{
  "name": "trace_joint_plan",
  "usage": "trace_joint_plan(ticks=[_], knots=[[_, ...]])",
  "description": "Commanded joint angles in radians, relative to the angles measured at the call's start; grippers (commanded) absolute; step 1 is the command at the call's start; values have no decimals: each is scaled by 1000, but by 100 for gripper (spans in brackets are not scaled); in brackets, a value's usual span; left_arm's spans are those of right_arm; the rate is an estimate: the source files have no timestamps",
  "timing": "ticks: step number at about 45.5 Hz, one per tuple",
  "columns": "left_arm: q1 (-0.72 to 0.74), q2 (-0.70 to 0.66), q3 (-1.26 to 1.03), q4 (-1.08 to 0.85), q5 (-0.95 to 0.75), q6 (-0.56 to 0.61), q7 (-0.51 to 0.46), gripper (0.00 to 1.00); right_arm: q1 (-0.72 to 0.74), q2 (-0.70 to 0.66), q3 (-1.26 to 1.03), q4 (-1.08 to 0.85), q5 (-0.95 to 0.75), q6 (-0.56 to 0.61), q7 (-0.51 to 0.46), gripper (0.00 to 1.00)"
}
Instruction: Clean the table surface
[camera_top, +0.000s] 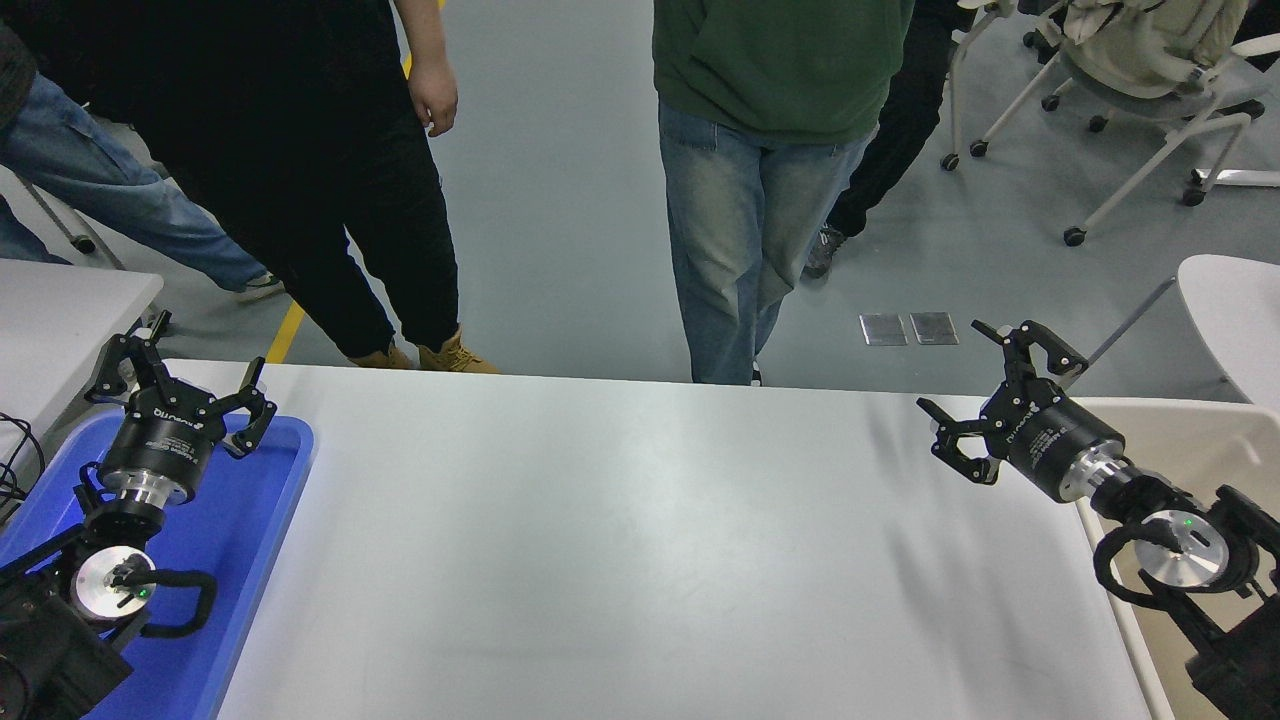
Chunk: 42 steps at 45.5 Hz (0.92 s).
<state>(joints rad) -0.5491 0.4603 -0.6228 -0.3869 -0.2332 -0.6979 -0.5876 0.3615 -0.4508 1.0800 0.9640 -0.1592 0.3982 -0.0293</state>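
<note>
The bench surface filled the middle of the view, a wide white top running from the blue tray at its left end to a cream-coloured bin at its right. No cloth, sponge or loose item showed on it; only soft reflections and faint shading crossed the white.

The left tool sat above the far end of the blue tray with its fingers spread and nothing between them, its arm folded back at the lower left corner, which looked like a parked pose that kept it off the working area. The right tool hung over the far right corner of the bench, near the inner rim of the cream bin, its fingers also spread and empty, pointing up and to the left toward the bench's far edge. That placement suggested an arm held beside a drop-off bin, though whether it was setting out or finishing could not be told.

Two people stood on the grey floor just beyond the far edge, with another further back, none touching the bench.

Judged from the bare top, little or nothing seemed left to clear.
</note>
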Motion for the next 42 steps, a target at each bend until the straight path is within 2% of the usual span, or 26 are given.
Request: trace_joint_plan(ticks=[1, 14, 42], knots=[[0, 0, 0, 0, 0, 0, 0, 100, -18, 3, 3, -16, 14, 31, 0, 100], [0, 0, 0, 0, 0, 0, 0, 100, -19, 30, -2, -76, 13, 31, 0, 100], [-2, 0, 0, 0, 0, 0, 0, 100, 16, 70, -6, -77, 12, -7, 0, 100]])
